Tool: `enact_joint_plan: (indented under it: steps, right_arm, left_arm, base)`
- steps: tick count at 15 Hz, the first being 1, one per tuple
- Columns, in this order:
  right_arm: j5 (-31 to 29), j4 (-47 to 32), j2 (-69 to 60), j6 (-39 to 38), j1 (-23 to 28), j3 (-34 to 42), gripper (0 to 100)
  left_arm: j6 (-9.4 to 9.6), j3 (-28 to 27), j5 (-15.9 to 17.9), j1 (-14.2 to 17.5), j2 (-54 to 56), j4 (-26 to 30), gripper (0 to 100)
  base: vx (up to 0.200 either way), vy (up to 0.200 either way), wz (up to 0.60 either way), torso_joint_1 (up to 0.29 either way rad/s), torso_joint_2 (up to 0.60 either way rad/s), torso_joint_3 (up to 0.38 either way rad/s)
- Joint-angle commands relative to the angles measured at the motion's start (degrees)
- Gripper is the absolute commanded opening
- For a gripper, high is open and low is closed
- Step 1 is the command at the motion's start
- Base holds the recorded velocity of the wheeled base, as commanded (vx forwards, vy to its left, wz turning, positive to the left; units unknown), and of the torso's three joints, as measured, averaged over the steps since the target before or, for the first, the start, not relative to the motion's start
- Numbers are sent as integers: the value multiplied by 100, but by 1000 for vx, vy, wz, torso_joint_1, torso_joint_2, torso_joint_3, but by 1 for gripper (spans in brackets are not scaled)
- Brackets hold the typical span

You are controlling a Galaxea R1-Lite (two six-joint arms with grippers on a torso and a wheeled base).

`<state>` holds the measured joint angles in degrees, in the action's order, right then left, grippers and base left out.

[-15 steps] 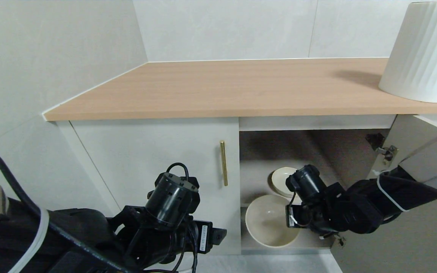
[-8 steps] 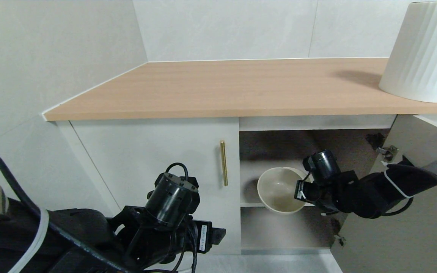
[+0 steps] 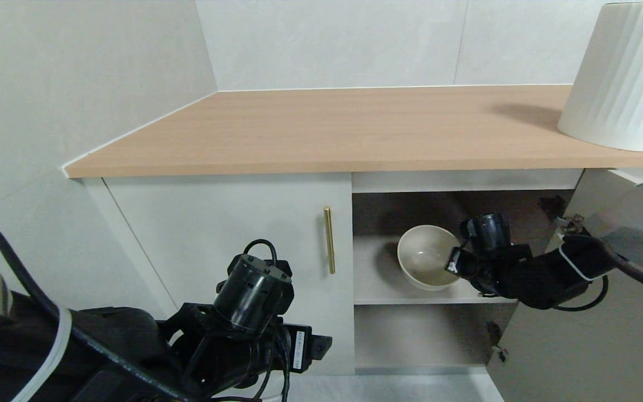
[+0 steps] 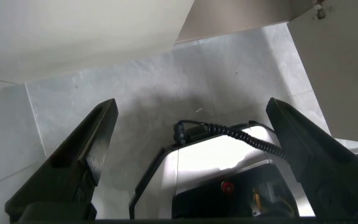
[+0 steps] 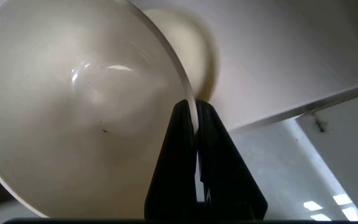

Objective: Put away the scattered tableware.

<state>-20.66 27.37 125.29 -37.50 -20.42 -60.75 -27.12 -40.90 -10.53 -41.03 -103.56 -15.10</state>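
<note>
Head view: the right pincer (image 3: 454,267) has carried the bowl (image 3: 426,258) up from low at the front of the open cabinet (image 3: 466,181) and farther in. The bowl now hangs tilted just above the middle shelf (image 3: 374,287), its mouth turned toward the left and near side. It is held by its right rim and I judge it not yet set down. The left arm has not shifted, and the bench (image 3: 355,128) above carries nothing of the task.

Left wrist view: the left pincer (image 4: 191,146) is released, its fingers spread wide over the floor, with nothing between them.

Right wrist view: the right pincer is clenched on the bowl's rim, one finger inside and one outside. Beyond the bowl, a smaller pale dish (image 5: 202,53) sits farther back on the shelf. Lowering the bowl beside it or onto it looks like the remaining step.
</note>
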Motion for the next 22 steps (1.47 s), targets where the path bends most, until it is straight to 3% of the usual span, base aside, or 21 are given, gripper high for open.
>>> enact_joint_plan:
  steps: [1, 17, 18, 22]
  right_arm:
    - [1, 23, 206, -3, 100, -78, 0]
    - [-78, 5, 707, 6, 223, -640, 0]
    - [-78, 5, 716, 14, 223, -640, 100]
    - [-69, 5, 716, 14, 223, -631, 100]
  left_arm:
    - [-3, 3, -1, -1, -6, -1, 100]
    - [-12, 3, -98, -1, -50, -10, 100]
    - [-12, 3, -98, -1, -50, -10, 100]
    - [-12, -6, -98, -1, -59, -10, 100]
  base:
    - [0, 0, 0, 0, 0, 0]
    - [0, 0, 0, 0, 0, 0]
    - [0, 0, 0, 0, 0, 0]
    - [0, 0, 0, 0, 0, 0]
